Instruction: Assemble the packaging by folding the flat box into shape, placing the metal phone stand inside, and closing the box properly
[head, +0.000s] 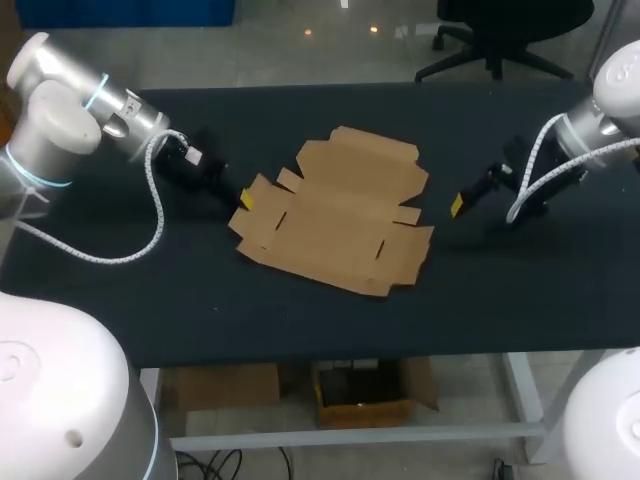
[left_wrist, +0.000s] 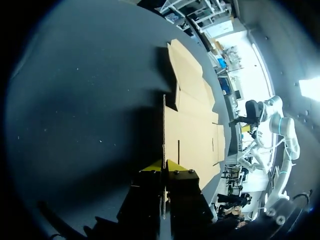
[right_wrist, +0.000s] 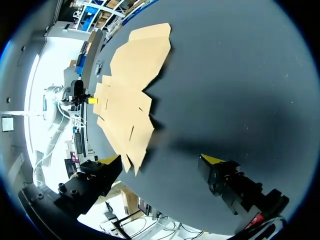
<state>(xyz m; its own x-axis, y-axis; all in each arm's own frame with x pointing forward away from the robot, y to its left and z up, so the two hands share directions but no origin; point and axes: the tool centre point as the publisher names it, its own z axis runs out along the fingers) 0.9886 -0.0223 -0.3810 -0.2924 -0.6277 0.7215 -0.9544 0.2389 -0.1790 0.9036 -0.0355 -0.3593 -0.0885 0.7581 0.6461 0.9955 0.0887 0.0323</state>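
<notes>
Reaching in low from the left, the left end effector seems clamped on the box edge; the right end effector hangs near it, fingers apart.

A flat brown cardboard box lies on the black table. The left gripper touches its flap, and the right gripper sits apart.
</notes>
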